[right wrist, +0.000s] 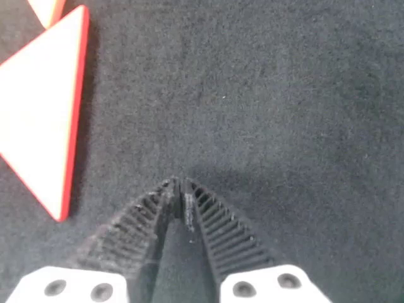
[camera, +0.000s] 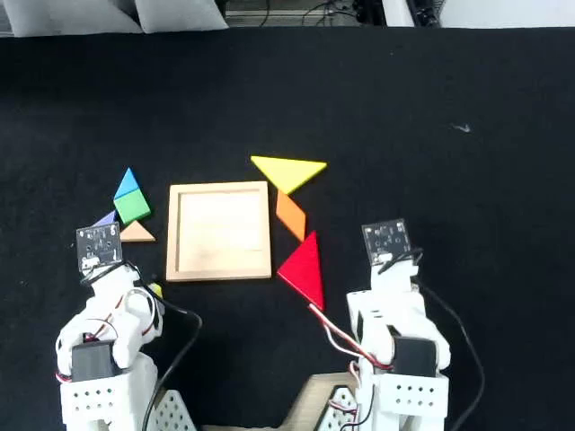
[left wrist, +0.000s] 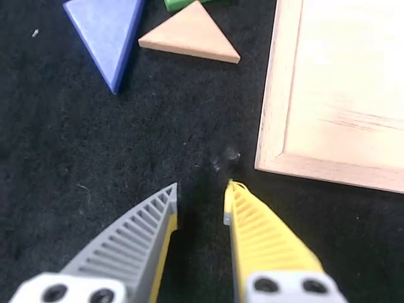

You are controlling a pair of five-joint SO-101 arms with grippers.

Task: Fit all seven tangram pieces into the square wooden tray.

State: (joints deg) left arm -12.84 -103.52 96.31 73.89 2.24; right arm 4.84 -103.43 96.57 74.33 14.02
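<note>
The tray (camera: 173,232) lies empty at centre, with four pieces (camera: 132,207) to its left and three to its right (apparently one group per arm). The left gripper (left wrist: 202,186), near a tray corner, is slightly parted and empty; the right gripper (right wrist: 180,183), beside the red triangle (right wrist: 38,107), is clenched on nothing.

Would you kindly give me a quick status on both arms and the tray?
Left tool open, empty, by tray corner. Right tool shut, empty, beside red triangle. Tray bare, nothing placed yet.
</note>
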